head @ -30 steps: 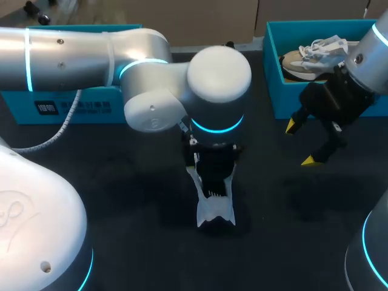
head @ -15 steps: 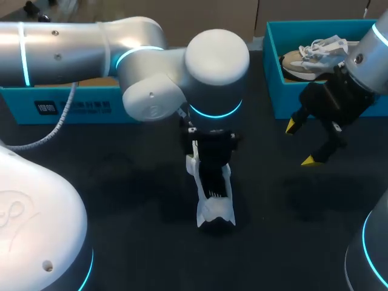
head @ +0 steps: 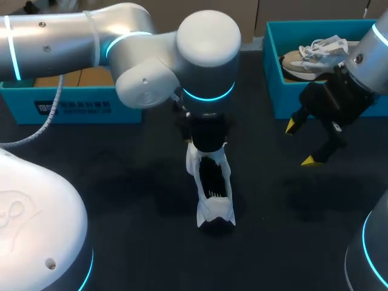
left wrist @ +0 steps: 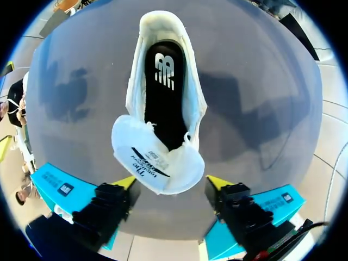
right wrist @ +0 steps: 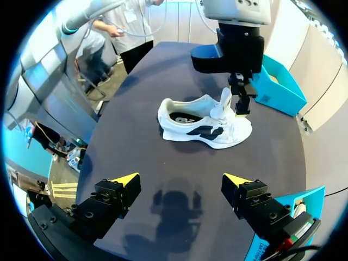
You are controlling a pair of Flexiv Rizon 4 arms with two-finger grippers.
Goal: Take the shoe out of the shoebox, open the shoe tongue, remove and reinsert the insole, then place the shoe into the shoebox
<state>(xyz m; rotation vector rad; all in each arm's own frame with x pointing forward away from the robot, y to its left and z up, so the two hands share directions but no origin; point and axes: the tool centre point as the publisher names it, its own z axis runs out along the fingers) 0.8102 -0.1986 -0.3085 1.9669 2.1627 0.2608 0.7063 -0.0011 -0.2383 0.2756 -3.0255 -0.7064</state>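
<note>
left jaws apart above the white shoe [head: 212, 206], right jaws apart near the shoebox [head: 271, 73].

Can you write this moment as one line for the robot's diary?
shoe: on table | tongue: raised | insole: inside | left gripper: open, over tongue | right gripper: open, empty

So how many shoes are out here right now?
2. One white shoe lies mid-table; another shoe sits in the right blue box. The left blue box is partly hidden, so it may hold more.
</note>
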